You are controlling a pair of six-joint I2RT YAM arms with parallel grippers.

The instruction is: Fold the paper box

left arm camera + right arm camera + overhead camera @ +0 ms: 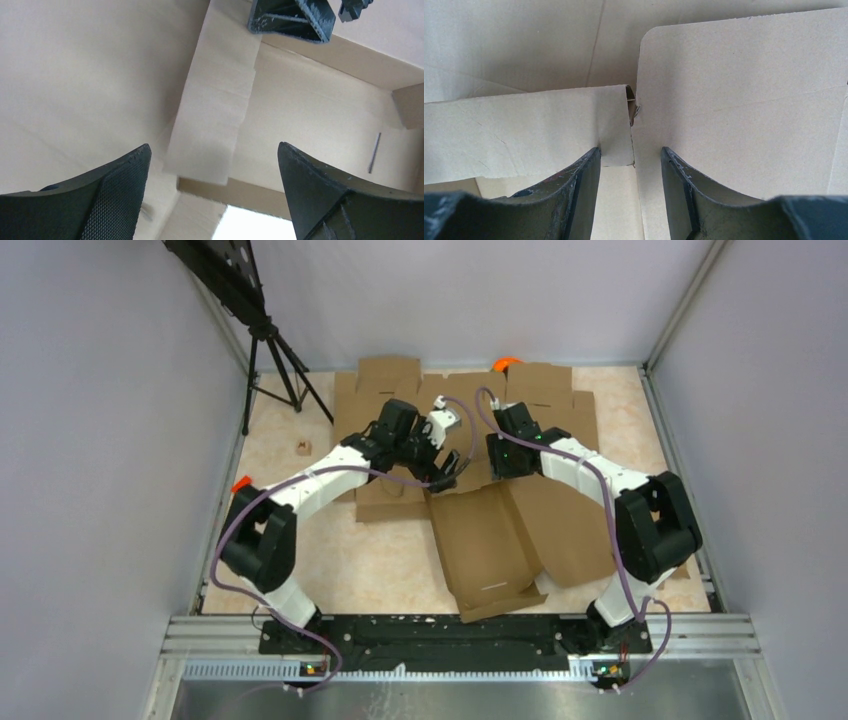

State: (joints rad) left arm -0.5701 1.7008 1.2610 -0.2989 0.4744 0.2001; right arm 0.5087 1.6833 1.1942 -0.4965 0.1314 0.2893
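Observation:
The paper box (485, 540) is a brown creased cardboard piece lying mid-table, one end by the near edge, the other under both grippers. My left gripper (447, 465) is wide open at the box's far left corner. In the left wrist view (214, 146) a narrow raised flap (215, 100) hangs between its fingers, touching neither. My right gripper (497, 458) is at the far right corner. In the right wrist view (630, 150) it is open by a narrow gap and straddles the seam between a side wall (524, 130) and a round-cornered flap (734, 100).
Wider flat cardboard blanks lie under and behind the box, at the right (565, 535) and at the back (390, 380). A black tripod (272, 350) stands at the back left. A small wooden block (303, 448) lies behind the left arm. An orange object (506, 363) sits at the back.

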